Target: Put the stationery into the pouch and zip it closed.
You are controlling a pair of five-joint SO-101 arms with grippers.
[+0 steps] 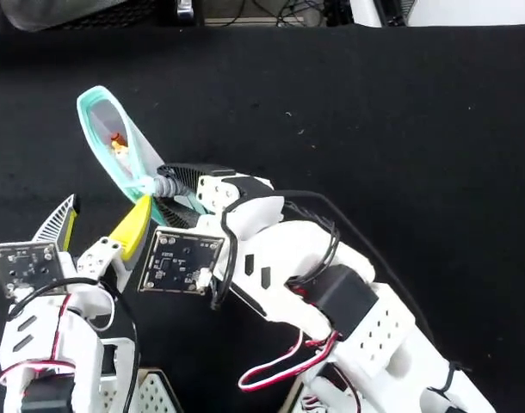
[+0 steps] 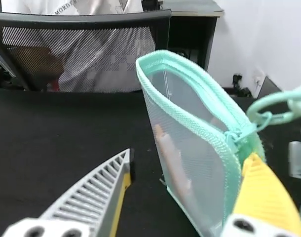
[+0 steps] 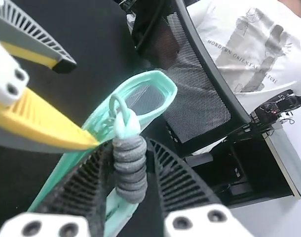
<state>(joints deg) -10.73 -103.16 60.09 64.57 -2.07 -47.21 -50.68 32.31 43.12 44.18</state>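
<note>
The pouch [image 1: 99, 120] sits just beyond both grippers, far left. The right gripper [image 1: 166, 191] pinches its grey zipper pull [image 3: 130, 168] at the near end. The left gripper [image 1: 108, 206] gapes wide, yellow finger [image 1: 135, 225] touching the pouch.

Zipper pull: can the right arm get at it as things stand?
Likely yes: the zipper pull sits between the fingers of the right gripper, seemingly clamped. The yellow finger of the left gripper meets the pouch beside it, not across it.

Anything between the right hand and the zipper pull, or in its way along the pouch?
No. The right hand grips the grey pull. The left hand's yellow finger touches the pouch beside it, not ahead.
</note>
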